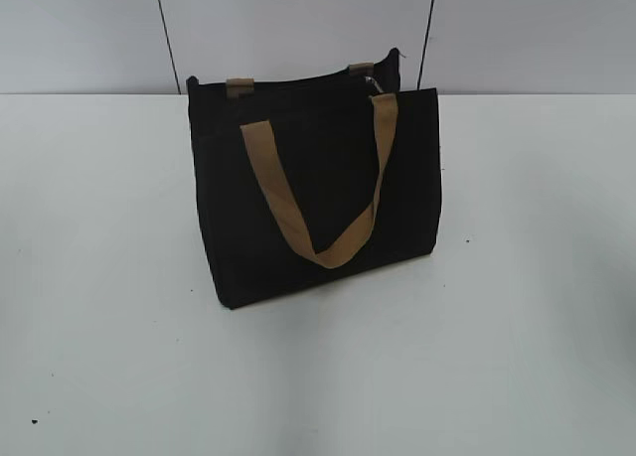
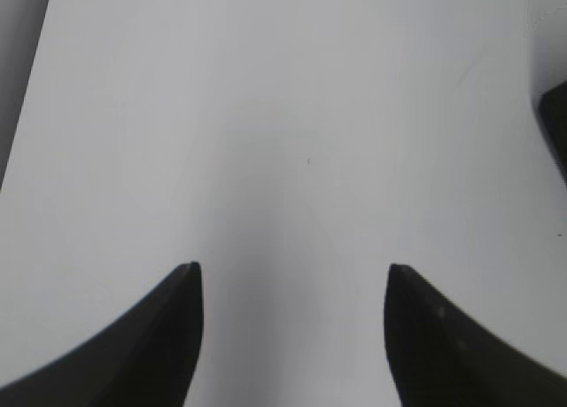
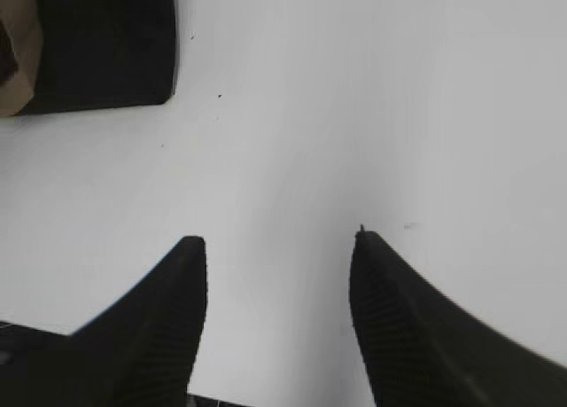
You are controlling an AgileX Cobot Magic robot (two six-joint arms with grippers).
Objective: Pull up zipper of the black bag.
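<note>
While rectangular black bag (image 1: pixel 318 203) stands on table (image 1: pixel 99 277), left gripper (image 2: pixel 292 270), right gripper (image 3: pixel 279 243): ribbed jaws apart, empty.

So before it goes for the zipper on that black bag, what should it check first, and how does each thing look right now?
1. Rectangular black fabric tote bag standing upright on the white table: ok.
2. Small silver metal zipper pull located, near the bag's top right end: ok, though tiny.
3. Whether the zipper is open or closed: cannot tell.
4. Tan webbing strap handle clear of the top edge: ok for the front one, which hangs down the bag's face.
5. Left gripper open and empty over bare table: ok.
6. Right gripper open and empty, bag corner nearby: ok.
</note>
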